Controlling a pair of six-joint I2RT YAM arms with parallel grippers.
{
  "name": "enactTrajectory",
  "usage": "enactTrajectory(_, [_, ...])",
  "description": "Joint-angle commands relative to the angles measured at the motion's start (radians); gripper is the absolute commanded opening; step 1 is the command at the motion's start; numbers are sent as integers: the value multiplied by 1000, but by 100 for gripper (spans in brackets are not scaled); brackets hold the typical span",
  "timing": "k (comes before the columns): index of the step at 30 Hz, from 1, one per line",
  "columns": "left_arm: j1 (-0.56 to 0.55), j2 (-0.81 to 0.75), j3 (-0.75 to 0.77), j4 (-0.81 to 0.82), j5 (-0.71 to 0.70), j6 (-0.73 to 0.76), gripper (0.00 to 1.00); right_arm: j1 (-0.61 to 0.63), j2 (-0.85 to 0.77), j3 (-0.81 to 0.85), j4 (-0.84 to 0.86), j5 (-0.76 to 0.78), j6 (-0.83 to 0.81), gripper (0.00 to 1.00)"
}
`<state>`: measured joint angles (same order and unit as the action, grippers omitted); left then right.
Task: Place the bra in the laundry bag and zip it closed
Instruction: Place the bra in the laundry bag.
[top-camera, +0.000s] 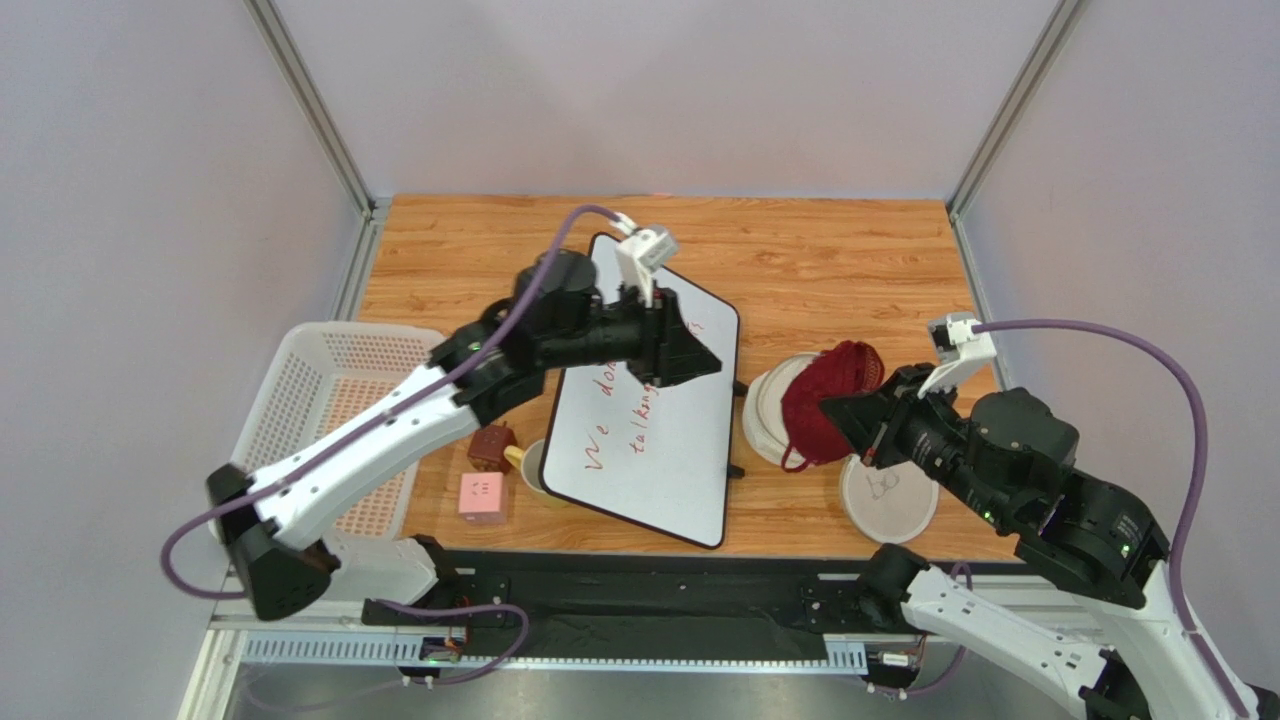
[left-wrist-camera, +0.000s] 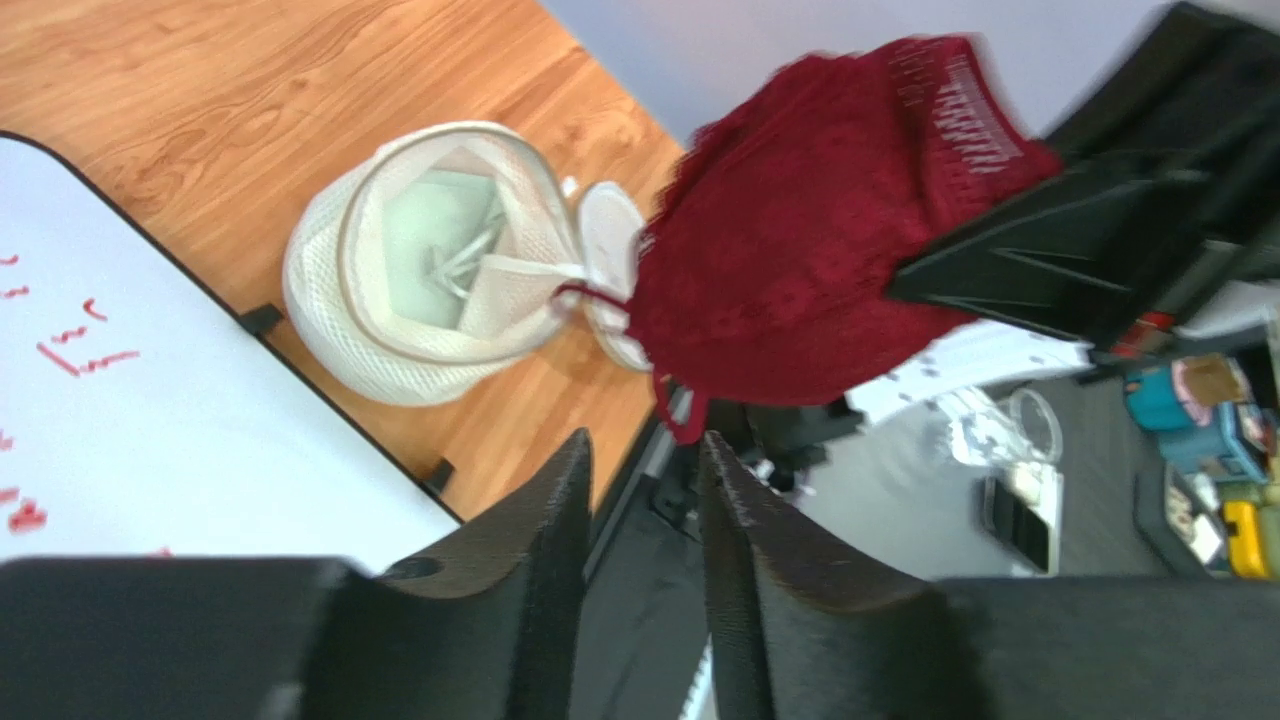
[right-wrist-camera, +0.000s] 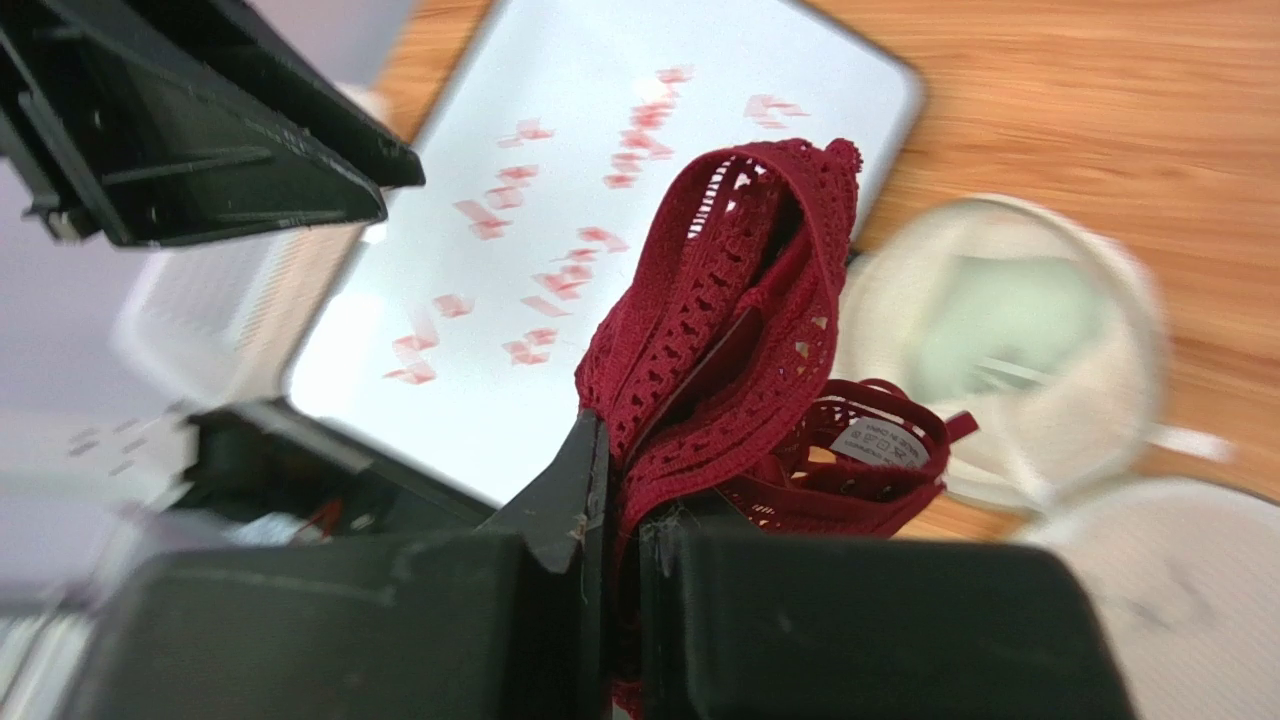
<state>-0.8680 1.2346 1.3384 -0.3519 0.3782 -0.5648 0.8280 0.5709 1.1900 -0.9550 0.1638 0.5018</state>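
The dark red bra (top-camera: 831, 396) hangs bunched from my right gripper (top-camera: 845, 413), which is shut on its lace edge; in the right wrist view the fabric (right-wrist-camera: 721, 330) is pinched between the fingers. It hangs just right of and over the open white mesh laundry bag (top-camera: 769, 408), whose round mouth shows in the left wrist view (left-wrist-camera: 436, 263) with the bra (left-wrist-camera: 812, 255) beside it. The bag's disc lid (top-camera: 890, 498) lies flat on the table, below my right gripper. My left gripper (top-camera: 703, 360) is open and empty, held above the whiteboard, left of the bag.
A whiteboard with red writing (top-camera: 646, 405) lies in the middle of the table. A white perforated basket (top-camera: 323, 405) stands at the left. A small pink box (top-camera: 483, 494) and a brown block (top-camera: 490, 444) sit between them.
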Motion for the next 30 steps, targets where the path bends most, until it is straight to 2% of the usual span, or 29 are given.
enactTrajectory(1, [-45, 219, 14, 205, -96, 28, 36, 3, 30, 33, -155, 460, 13, 0])
enactTrajectory(4, [-68, 365, 82, 231, -140, 92, 36, 2, 53, 28, -171, 515, 33, 0])
enactTrajectory(7, [-86, 481, 108, 295, -186, 152, 41, -3, 101, 28, -211, 555, 52, 0])
enactTrajectory(12, [-98, 641, 205, 274, -252, 210, 48, -36, 144, 7, -193, 545, 21, 0])
enactTrajectory(17, [-100, 743, 245, 269, -268, 207, 49, -124, 145, 5, -134, 416, -40, 0])
enactTrajectory(21, [-100, 784, 263, 255, -298, 204, 47, -196, 150, 28, -91, 252, -77, 0])
enactTrajectory(25, [-103, 796, 268, 260, -321, 227, 42, -202, 176, 49, -77, 178, -82, 0])
enactTrajectory(30, [-103, 853, 317, 214, -276, 220, 43, -205, 190, 37, -48, 157, -83, 0])
